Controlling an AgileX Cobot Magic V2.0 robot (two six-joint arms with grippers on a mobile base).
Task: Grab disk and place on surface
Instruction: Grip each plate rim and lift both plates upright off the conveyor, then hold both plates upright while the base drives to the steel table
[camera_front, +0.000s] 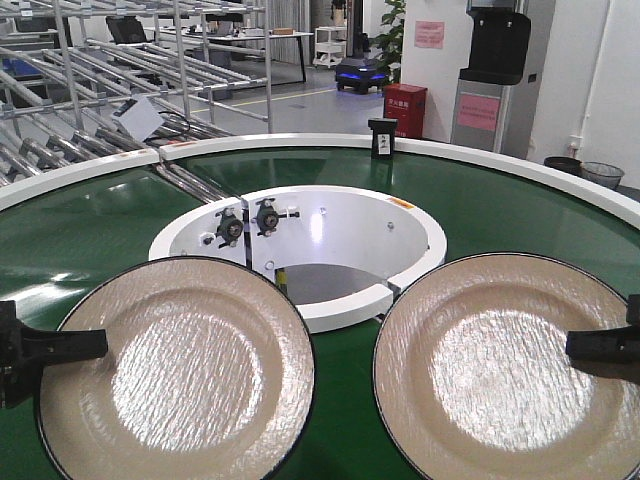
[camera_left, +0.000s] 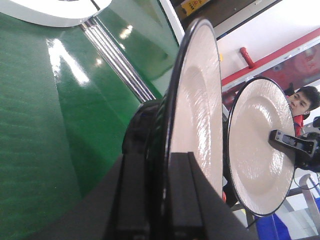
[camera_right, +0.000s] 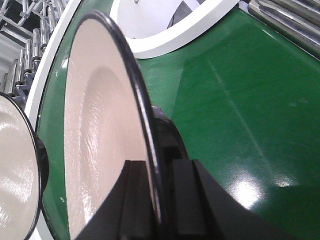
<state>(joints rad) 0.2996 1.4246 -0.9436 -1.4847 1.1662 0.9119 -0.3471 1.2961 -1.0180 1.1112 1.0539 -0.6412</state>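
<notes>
Nearest the cameras, the left claw (camera_left: 159, 165) is clamped on the rim of the left disk (camera_front: 175, 370), one finger on each face. The right claw (camera_right: 161, 172) grips the edge of the right disk (camera_front: 505, 365) the same way. Both disks are cream with a dark rim. In the front view they sit side by side, tilted steeply with their faces toward the camera, well apart from each other, and each is held at its outer edge.

Under them runs the green belt (camera_front: 470, 215). From the wrist views, the disks appear to hang clear of it rather than rest on it. Beyond that is the white inner ring (camera_front: 340, 225), and further back the roller racks (camera_front: 60, 110).

I judge the grabbing done, since each claw has a firm hold. The placing is all left to do. The desk where the disks belong does not show in any view, so both arms must carry their loads off the belt before they let go.
</notes>
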